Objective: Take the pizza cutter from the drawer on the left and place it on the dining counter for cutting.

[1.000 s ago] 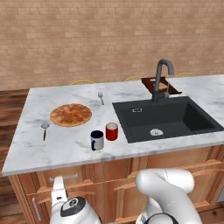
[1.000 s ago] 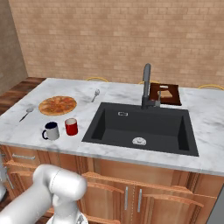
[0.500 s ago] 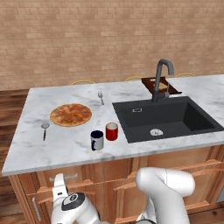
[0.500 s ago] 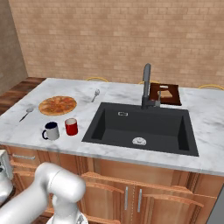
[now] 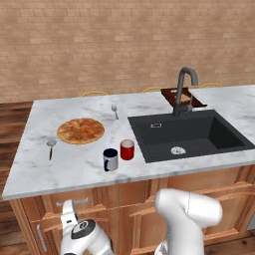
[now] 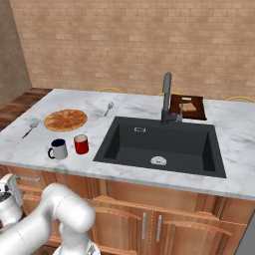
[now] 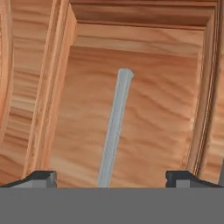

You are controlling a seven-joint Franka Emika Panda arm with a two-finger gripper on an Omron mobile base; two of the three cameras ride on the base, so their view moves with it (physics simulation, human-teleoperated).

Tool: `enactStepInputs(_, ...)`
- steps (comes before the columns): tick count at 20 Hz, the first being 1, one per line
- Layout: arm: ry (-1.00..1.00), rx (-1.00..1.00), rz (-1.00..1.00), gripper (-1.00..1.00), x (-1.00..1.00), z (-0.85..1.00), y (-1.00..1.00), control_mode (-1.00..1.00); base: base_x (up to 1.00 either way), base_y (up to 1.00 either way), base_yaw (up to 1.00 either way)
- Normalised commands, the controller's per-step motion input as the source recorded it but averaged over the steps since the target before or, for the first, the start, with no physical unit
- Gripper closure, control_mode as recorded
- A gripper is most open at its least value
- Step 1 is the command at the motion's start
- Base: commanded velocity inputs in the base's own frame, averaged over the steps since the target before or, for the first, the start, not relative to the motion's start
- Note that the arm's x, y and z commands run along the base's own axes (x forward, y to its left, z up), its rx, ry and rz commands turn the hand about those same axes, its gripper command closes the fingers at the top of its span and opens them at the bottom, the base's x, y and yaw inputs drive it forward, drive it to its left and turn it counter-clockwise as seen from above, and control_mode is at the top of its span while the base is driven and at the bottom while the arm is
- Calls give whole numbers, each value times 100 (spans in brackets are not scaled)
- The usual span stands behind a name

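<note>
The drawer (image 5: 99,198) (image 6: 60,177) is closed, under the left end of the dining counter (image 5: 30,169) (image 6: 124,104). My gripper (image 5: 67,211) (image 6: 10,187) hangs low in front of it, close to its front panel. In the hand view the reddish-brown drawer front (image 7: 153,118) is very near. Its silver bar handle (image 7: 114,131) runs lengthwise down to the middle of the gap between my gripper's (image 7: 116,177) tips. The jaws stand open and hold nothing. The pizza cutter lies on the counter, left of the pizza.
On the counter lie a pizza (image 5: 80,130), the pizza cutter, a fork (image 5: 114,109), a white mug (image 5: 110,159) and a red mug (image 5: 127,149). The black sink (image 5: 189,134) with its faucet (image 5: 182,89) lies to the right, a brown board (image 5: 182,97) behind it.
My hand has crept a little closer to the drawer front and shows further into the right base view. The jaws stay open, and nothing on the counter has moved.
</note>
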Motion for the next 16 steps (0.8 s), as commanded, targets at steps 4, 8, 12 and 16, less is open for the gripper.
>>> enactStepInputs(4,0,-6,0,-100,21,-46,11,-100,0,0,0)
enactStepInputs(8,0,-1,0,-100,23,-28,6,-100,0,0,0)
enactStepInputs(12,0,0,0,-100,24,-3,0,-100,0,0,0)
enactStepInputs(16,0,0,0,-100,10,0,0,-100,0,0,0)
